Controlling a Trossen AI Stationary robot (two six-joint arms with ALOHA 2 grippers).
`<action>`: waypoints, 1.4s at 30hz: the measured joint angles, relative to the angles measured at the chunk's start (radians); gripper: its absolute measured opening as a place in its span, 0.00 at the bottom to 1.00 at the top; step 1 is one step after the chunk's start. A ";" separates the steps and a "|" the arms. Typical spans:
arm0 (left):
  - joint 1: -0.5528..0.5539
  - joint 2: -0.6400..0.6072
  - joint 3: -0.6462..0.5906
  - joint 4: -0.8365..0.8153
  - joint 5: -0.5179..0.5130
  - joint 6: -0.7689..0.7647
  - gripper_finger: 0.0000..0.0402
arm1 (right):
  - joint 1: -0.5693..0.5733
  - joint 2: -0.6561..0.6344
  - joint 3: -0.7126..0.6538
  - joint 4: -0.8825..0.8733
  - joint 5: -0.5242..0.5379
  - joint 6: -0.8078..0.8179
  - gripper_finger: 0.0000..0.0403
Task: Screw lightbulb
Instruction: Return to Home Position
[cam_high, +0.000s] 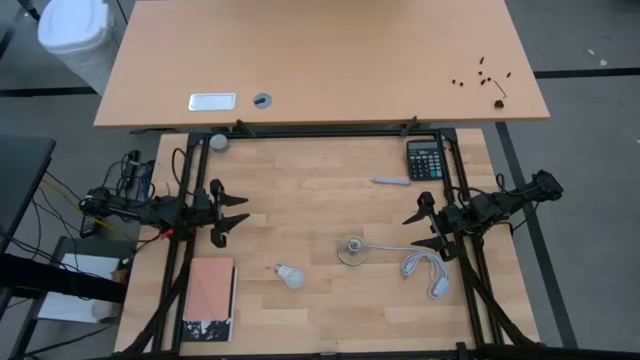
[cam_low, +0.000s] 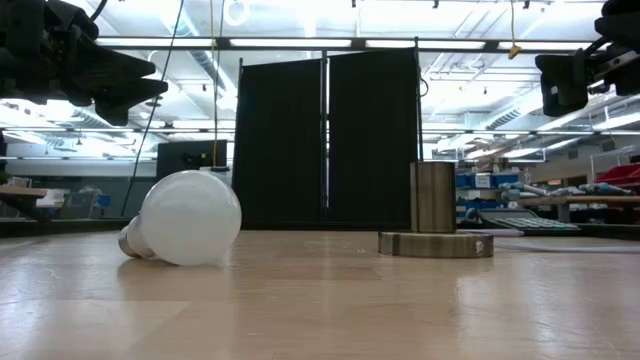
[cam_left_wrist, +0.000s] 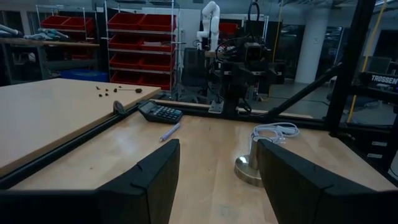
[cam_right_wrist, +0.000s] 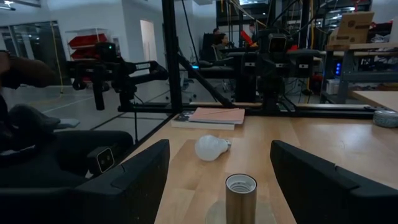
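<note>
Wooden surface (cam_high: 320, 215) carries the parts, with both claws raised above it and holding nothing. Left claw (cam_high: 240, 211) has its fingers apart and sits at the left side. Right claw (cam_high: 417, 229) has its fingers apart and sits at the right side. Bulb (cam_high: 291, 276) lies on its side, well apart from both claws — between notebook (cam_high: 210, 298) and socket (cam_high: 351, 250), touching neither.

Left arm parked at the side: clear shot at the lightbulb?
Probably yes. The lightbulb lies on its side on bare wood, apart from the socket and notebook; nothing sits between it and the open left gripper.
</note>
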 joint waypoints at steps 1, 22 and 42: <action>0.000 0.000 0.000 0.000 0.000 0.000 0.54 | 0.000 0.000 0.000 -0.002 0.000 0.000 0.72; 0.000 0.000 0.000 0.000 0.000 0.000 0.54 | 0.000 0.003 0.000 -0.008 0.000 0.000 0.72; 0.000 0.000 0.000 0.000 0.000 0.000 0.54 | 0.000 0.003 0.000 -0.008 0.000 0.000 0.72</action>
